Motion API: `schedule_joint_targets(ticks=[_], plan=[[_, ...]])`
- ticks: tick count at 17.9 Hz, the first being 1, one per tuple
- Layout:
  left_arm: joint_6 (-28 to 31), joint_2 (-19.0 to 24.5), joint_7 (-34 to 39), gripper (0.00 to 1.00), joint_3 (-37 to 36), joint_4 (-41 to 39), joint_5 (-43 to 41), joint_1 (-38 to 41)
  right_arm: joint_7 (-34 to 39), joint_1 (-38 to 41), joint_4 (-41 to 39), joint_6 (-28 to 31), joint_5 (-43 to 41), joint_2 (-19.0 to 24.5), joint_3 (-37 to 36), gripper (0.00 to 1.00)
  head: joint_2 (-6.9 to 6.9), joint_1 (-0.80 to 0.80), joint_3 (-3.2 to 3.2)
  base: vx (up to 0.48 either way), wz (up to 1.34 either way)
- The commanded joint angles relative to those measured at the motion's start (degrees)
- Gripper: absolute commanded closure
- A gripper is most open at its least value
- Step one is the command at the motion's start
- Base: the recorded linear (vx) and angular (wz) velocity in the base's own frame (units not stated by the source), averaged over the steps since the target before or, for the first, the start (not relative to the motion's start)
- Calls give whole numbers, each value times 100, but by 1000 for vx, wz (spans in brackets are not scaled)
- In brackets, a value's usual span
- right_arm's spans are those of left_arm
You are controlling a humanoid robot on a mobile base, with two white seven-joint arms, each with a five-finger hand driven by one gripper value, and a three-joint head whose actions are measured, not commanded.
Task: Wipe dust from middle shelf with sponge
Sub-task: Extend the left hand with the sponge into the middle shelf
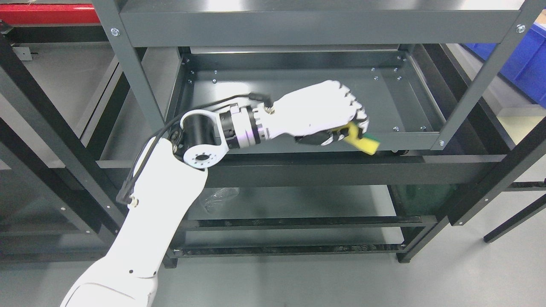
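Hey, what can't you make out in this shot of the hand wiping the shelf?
- Head view: most of the sponge is covered by the left hand, so contact with the middle shelf can't be told.
- The clear plastic lower down is too faint to identify.

White left hand [318, 111], yellow sponge [362, 140] with seemingly green backing, dark grey middle shelf [273, 85], blue bin [522, 64]

The middle shelf [273, 87] lies open ahead, hemmed by the upper shelf [315, 25] and corner posts [136, 72]
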Motion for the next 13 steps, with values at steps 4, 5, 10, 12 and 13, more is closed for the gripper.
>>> schedule_joint_targets(ticks=[4,5,10,12,13], plan=[[2,25,654,99,-875,575,744,-631,3,0,-100,4,0,-100,0,0,0,0,0,3,26],[2,25,654,98,-804,689,796,-710,3,0,-100,4,0,-100,0,0,0,0,0,-5,39],[2,25,488,98,-549,1164,1497,-1895,3,0,-100,4,0,-100,0,0,-1,0,0,-9,7],[2,25,487,98,-584,1235,1806,-2247,3,0,-100,4,0,-100,0,0,-1,0,0,-12,-20],[2,25,487,98,-567,1244,1842,-2353,3,0,-100,4,0,-100,0,0,-1,0,0,0,0]])
